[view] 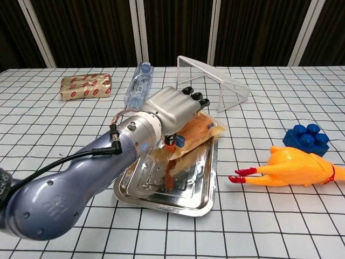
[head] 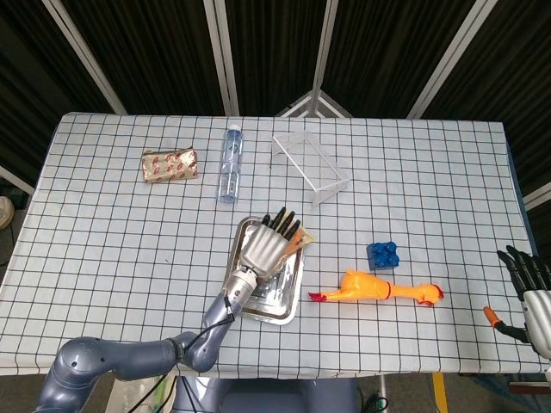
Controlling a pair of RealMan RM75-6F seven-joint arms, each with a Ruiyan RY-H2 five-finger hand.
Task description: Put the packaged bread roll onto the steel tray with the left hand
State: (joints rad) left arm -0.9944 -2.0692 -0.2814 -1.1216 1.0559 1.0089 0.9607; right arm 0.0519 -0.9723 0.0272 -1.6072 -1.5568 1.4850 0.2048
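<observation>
Chest view shows the left hand (view: 172, 110) releasing the roll (view: 197, 132), its fingers spread over the packet; the roll hangs over the right half of the tray (view: 161, 197), its far corner reaching past the tray's right rim; whether any part of the packet touches the tray floor cannot be told. Head view places the same hand (head: 265, 248) over the tray (head: 275, 311), which sits near the middle of the table, toward the front edge; the right hand (head: 535, 297) is at the table's front right corner, fingers spread, holding nothing. Step in hand, as judged: placement, with carry complete and release under way. Next move calls for drawing the opened hand clear without dragging the packet.
</observation>
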